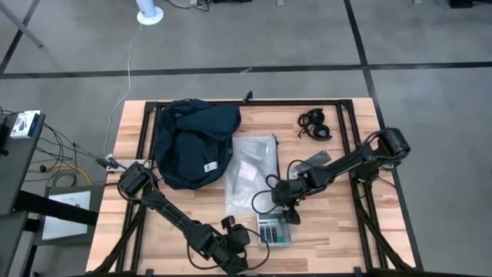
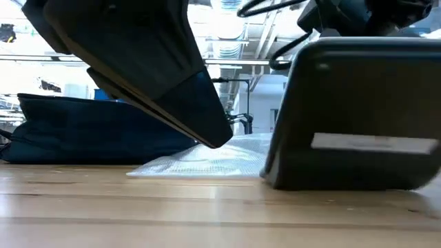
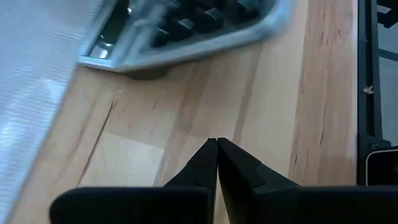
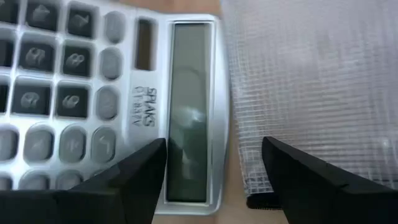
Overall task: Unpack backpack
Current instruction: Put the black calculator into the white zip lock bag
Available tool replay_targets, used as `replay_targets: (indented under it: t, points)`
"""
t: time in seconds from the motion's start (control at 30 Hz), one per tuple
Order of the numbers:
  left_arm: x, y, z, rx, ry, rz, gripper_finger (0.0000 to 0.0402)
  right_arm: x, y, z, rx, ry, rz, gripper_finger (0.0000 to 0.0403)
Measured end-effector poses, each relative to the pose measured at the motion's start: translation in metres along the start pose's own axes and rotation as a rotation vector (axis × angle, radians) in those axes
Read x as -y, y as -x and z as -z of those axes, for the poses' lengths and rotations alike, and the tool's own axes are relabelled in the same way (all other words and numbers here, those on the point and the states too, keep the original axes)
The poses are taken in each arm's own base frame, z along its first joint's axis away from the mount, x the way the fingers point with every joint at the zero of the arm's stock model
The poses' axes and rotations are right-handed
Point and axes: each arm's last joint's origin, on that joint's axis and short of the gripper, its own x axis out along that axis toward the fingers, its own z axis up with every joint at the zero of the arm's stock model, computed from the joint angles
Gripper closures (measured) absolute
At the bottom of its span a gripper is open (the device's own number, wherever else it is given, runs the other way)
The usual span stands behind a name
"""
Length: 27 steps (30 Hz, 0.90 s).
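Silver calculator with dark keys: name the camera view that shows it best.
The right wrist view: the silver calculator with dark keys fills it, display and keys plain, under the open right claw. The high view shows it small; the left wrist view catches an edge; in the low view I cannot identify it.

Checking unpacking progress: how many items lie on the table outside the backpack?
4: a mesh pouch beside the backpack, a calculator at the pouch's near end, headphones near the far right corner, a flat grey item by the right arm. More may remain inside.

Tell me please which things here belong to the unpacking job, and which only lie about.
Job: backpack; right gripper, open above the calculator; left gripper, shut.
Also job, as unpacked items: clear mesh pouch; black headphones.
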Motion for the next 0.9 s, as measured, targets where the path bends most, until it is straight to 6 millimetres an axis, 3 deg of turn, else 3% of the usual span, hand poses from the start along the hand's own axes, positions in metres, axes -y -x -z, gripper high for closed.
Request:
replay_targets:
  t: [0.3,0.5,0.7,0.9]
  points:
    - [-0.002,0.0,0.002,-0.02,-0.01,-0.023,0.0402,0.002,0.01,-0.004,0.019,-0.067,-0.024,0.0204]
    - [-0.005,-0.002,-0.001,-0.015,0.017,-0.027,0.0402,0.001,0.035,-0.01,0.063,-0.29,-0.033,0.0218]
    - [-0.012,-0.013,-0.009,0.004,-0.022,-0.036,0.0402,-0.013,0.055,-0.006,0.07,-0.458,-0.028,0.0195]
    - [-0.017,-0.024,-0.022,0.041,-0.08,-0.003,0.0402,-0.017,0.048,-0.002,0.07,-0.479,0.013,0.0145]
